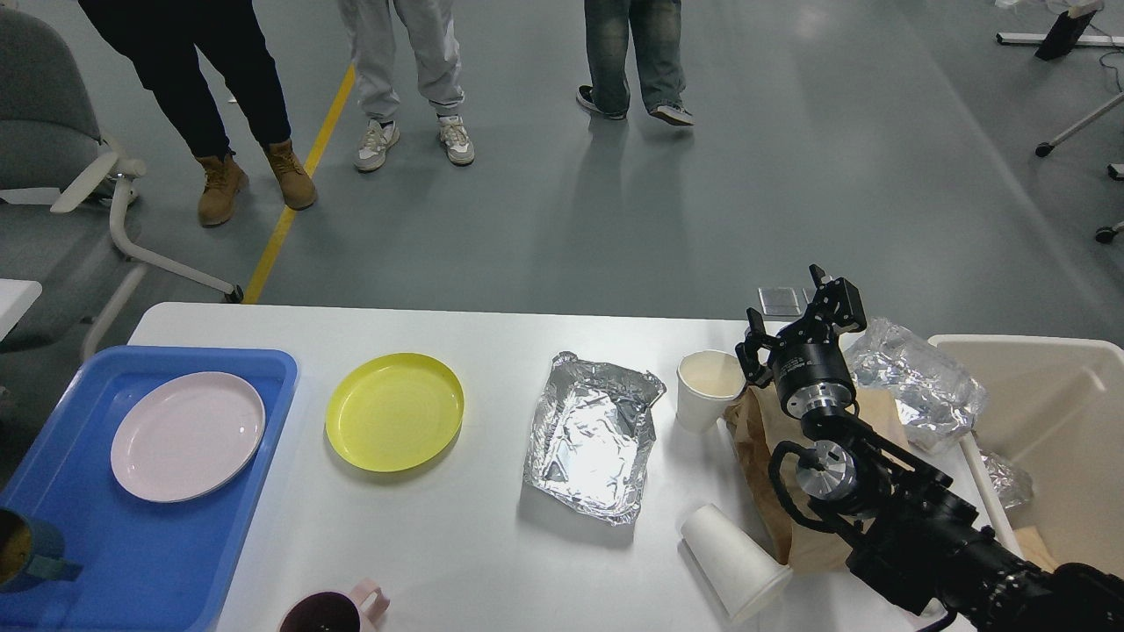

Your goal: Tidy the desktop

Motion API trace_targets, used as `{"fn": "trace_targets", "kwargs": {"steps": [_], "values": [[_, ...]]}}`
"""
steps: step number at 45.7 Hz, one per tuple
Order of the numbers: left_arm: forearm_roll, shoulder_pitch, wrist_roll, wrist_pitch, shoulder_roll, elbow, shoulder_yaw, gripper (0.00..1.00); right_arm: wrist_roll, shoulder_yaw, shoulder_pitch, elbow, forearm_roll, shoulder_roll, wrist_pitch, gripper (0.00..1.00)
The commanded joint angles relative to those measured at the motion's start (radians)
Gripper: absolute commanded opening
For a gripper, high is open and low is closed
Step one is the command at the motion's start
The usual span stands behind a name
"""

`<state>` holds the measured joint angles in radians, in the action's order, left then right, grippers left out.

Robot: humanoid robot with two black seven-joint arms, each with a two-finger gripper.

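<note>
Gripper (795,320) on my right arm sits over the desktop's (457,544) far right part, fingers spread w/ nothing between them, just above a brown paper bag (755,448) and right beside an upright white paper cup (708,388). Wrist has a small label, print too small to read. Left gripper not in view.

Crumpled clear plastic wad (918,382) lies just right of the gripper, at the desktop's right edge, touching the rim of a beige bin (1054,351); more plastic bits show inside the bin. Second white paper cup (733,562) lies on its side near the front edge, touching the bag's lower end.

Foil tray (593,434), open and wrinkled, sits around the desktop's middle, left of the upright cup. Yellow plate (394,411) is further left, apart from the foil. Blue tray (132,562) overlaps the left edge w/ a pink plate (187,435) on it, plus a dark mug (22,553) at its front-left corner. Pink mug (334,610) is at the front edge, cut off by the frame.

No readable writing on cups, plates or trays.
</note>
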<state>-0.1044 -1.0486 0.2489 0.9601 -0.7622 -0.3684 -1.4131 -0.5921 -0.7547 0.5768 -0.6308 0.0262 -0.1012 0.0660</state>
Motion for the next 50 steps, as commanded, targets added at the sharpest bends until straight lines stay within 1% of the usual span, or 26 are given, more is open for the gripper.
{"fn": "trace_targets", "kwargs": {"steps": [1, 3, 7, 10, 11, 17, 27, 33, 37, 41, 45, 50], "values": [[0.002, 0.01, 0.0, 0.0, 0.004, 0.0, 0.0, 0.05, 0.0, 0.0, 0.0, 0.0, 0.0, 0.0, 0.0, 1.0], [0.002, 0.019, 0.0, 0.0, 0.004, 0.002, 0.002, 0.07, 0.0, 0.0, 0.0, 0.0, 0.0, 0.0, 0.0, 1.0], [0.002, 0.022, 0.0, 0.0, 0.006, 0.009, 0.0, 0.14, 0.0, 0.0, 0.0, -0.001, 0.0, 0.0, 0.0, 1.0], [0.002, 0.024, 0.0, 0.0, 0.006, 0.02, -0.001, 0.2, 0.0, 0.0, 0.0, 0.0, 0.0, 0.0, 0.0, 1.0], [0.002, 0.025, 0.0, 0.0, 0.006, 0.022, -0.001, 0.24, 0.0, 0.0, 0.0, 0.0, 0.0, 0.0, 0.0, 1.0], [0.002, 0.024, 0.003, 0.0, 0.006, 0.022, -0.004, 0.38, 0.0, 0.0, 0.0, 0.0, 0.0, 0.0, 0.0, 1.0], [0.002, 0.007, 0.001, 0.0, 0.006, 0.023, -0.015, 0.57, 0.0, 0.0, 0.0, 0.0, 0.0, 0.0, 0.0, 1.0], [0.002, -0.024, 0.001, 0.0, 0.006, 0.023, -0.017, 0.78, 0.0, 0.0, 0.0, 0.0, 0.0, 0.0, 0.0, 1.0], [0.003, -0.054, 0.0, 0.0, 0.006, 0.022, -0.018, 0.89, 0.0, 0.0, 0.0, 0.0, 0.0, 0.0, 0.0, 1.0], [0.006, -0.109, -0.002, 0.0, 0.012, 0.009, -0.032, 0.93, 0.0, 0.0, 0.0, 0.0, 0.0, 0.0, 0.0, 1.0], [0.003, -0.198, 0.004, 0.0, 0.04, -0.02, -0.104, 0.95, 0.0, 0.0, 0.0, 0.0, 0.0, 0.0, 0.0, 1.0], [0.005, -0.322, 0.003, 0.0, 0.099, -0.089, -0.187, 0.95, 0.0, 0.0, 0.0, -0.001, 0.0, 0.0, 0.0, 1.0]]}}
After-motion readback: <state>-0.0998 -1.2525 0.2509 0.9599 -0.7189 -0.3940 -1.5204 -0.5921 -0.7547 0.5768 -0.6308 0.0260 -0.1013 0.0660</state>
